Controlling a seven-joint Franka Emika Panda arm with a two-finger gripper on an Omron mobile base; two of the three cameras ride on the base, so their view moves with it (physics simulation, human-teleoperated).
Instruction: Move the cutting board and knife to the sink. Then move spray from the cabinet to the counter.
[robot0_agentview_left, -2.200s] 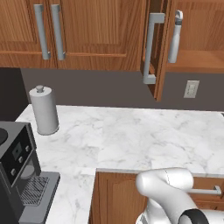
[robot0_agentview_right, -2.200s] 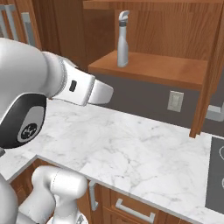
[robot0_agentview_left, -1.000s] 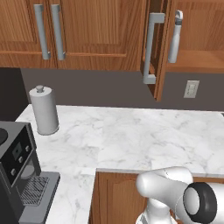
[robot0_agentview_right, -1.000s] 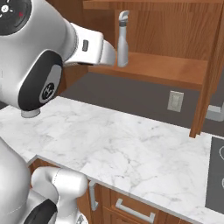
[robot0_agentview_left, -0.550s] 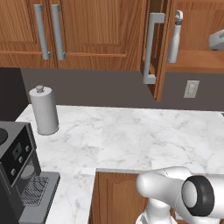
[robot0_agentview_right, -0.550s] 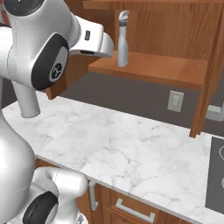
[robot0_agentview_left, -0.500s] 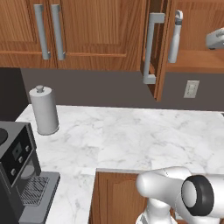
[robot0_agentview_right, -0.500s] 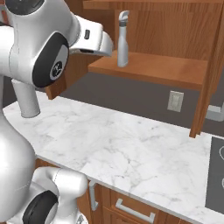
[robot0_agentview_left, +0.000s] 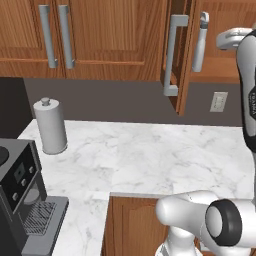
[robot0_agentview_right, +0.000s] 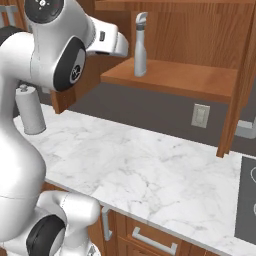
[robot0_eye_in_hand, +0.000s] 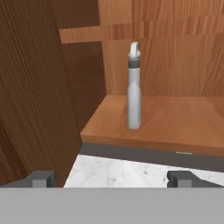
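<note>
Spray (robot0_eye_in_hand: 134, 94) upright on open cabinet (robot0_eye_in_hand: 166, 118) shelf, alone.

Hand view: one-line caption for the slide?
Open gripper faces the spray standing upright on the open cabinet shelf, above the counter.

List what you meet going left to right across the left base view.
Coffee machine → paper-towel roll → closed cabinet door handles → open cabinet door → spray → wall outlet
</note>
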